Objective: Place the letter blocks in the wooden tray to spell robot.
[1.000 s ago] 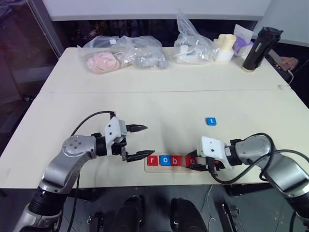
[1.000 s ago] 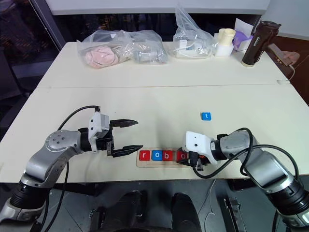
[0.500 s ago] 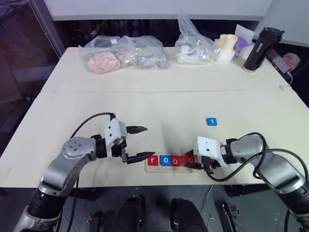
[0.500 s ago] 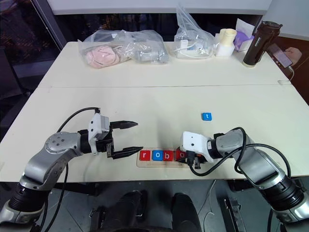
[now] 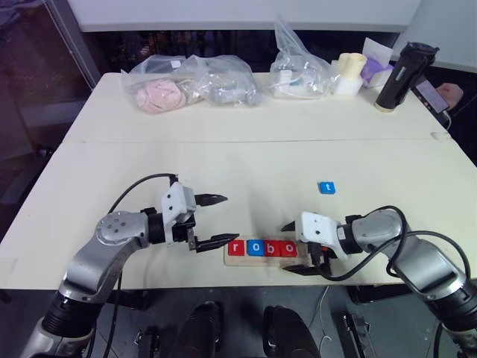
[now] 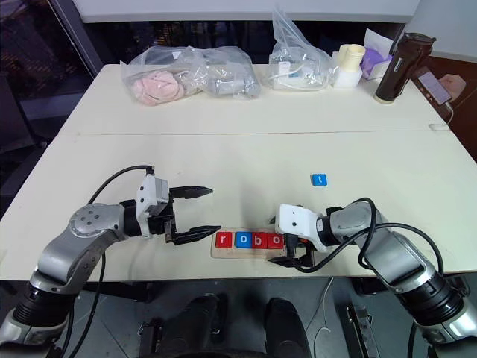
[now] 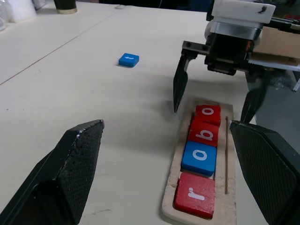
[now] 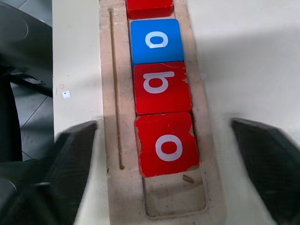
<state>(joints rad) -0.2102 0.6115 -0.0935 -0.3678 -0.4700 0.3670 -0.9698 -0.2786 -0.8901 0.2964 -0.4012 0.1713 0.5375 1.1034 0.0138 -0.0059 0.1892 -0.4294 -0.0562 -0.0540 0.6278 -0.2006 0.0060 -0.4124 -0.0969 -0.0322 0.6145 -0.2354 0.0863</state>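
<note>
The wooden tray (image 5: 261, 262) lies near the table's front edge. Four letter blocks sit in its groove: red r (image 5: 235, 247), blue o (image 5: 255, 247), red b (image 5: 272, 247) and red o (image 8: 166, 143). The slot past the red o (image 8: 176, 197) is bare. The blue t block (image 5: 326, 187) lies alone on the table, behind and to the right of the tray. My right gripper (image 5: 285, 248) is open, one finger on each side of the tray's right end, straddling the red o. My left gripper (image 5: 231, 218) is open and holds nothing, just left of the tray.
Clear plastic bags (image 5: 190, 80) with soft items, pale cups (image 5: 349, 71) and a black bottle (image 5: 402, 74) stand along the far edge. A person's hand with a phone (image 5: 440, 95) shows at the far right. The table's front edge runs just below the tray.
My right gripper was shut on the red o at the tray's fourth slot. It has opened and the block now lies in the groove. The left arm has kept still.
</note>
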